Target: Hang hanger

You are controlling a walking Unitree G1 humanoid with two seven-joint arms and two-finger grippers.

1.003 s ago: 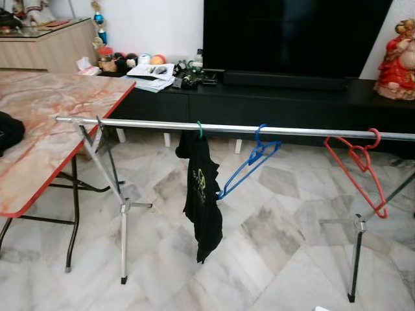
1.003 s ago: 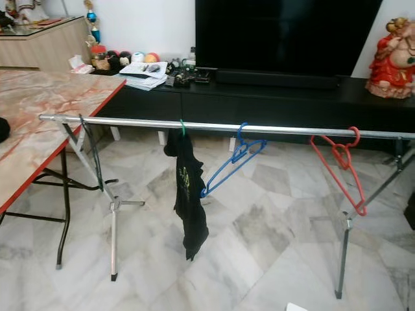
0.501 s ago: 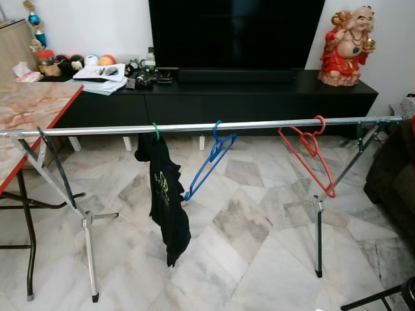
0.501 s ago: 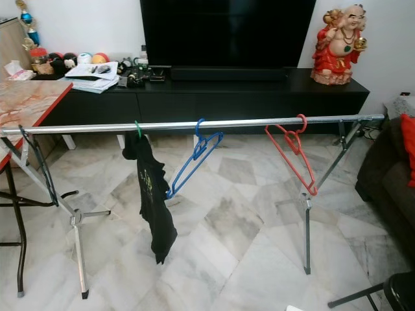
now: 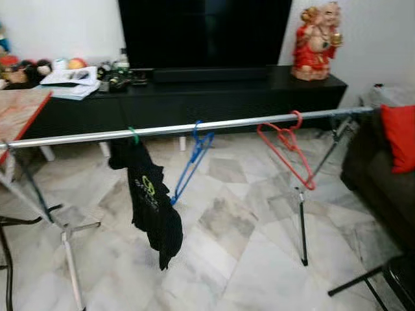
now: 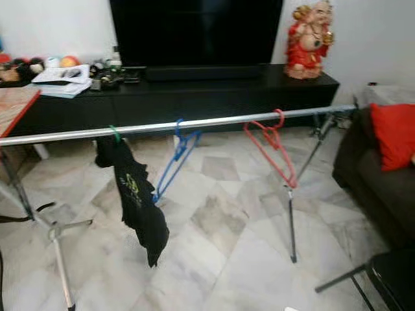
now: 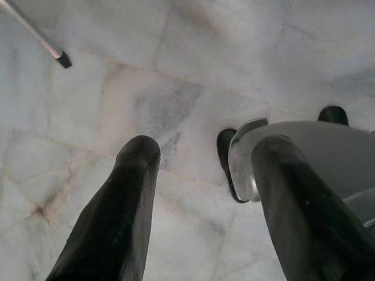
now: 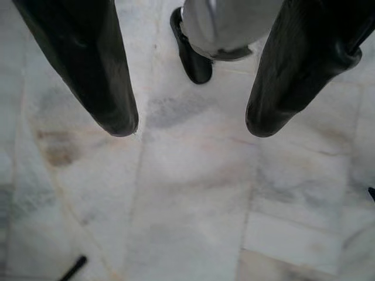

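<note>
Hangers hung along the silver rail (image 5: pixel 194 127): a green hanger (image 5: pixel 132 135) carrying a black shirt (image 5: pixel 149 204), a blue hanger (image 5: pixel 189 165) just beside it, and a red hanger (image 5: pixel 288 154) well apart toward the rail's far end. Bare marble floor (image 5: pixel 240 253) lay open beneath the rail. Green print on the shirt was too blurred to read. A red cushion (image 5: pixel 399 136) was cut off at the frame's edge. The left gripper (image 7: pixel 202 155) and right gripper (image 8: pixel 190 126) both hung spread apart over the floor, grasping nothing.

Three hangers (image 5: pixel 285 155) hang along the rail (image 5: pixel 194 128) — the leftmost bears a shirt (image 5: pixel 150 201) — cabinet (image 5: pixel 194 97) behind.
</note>
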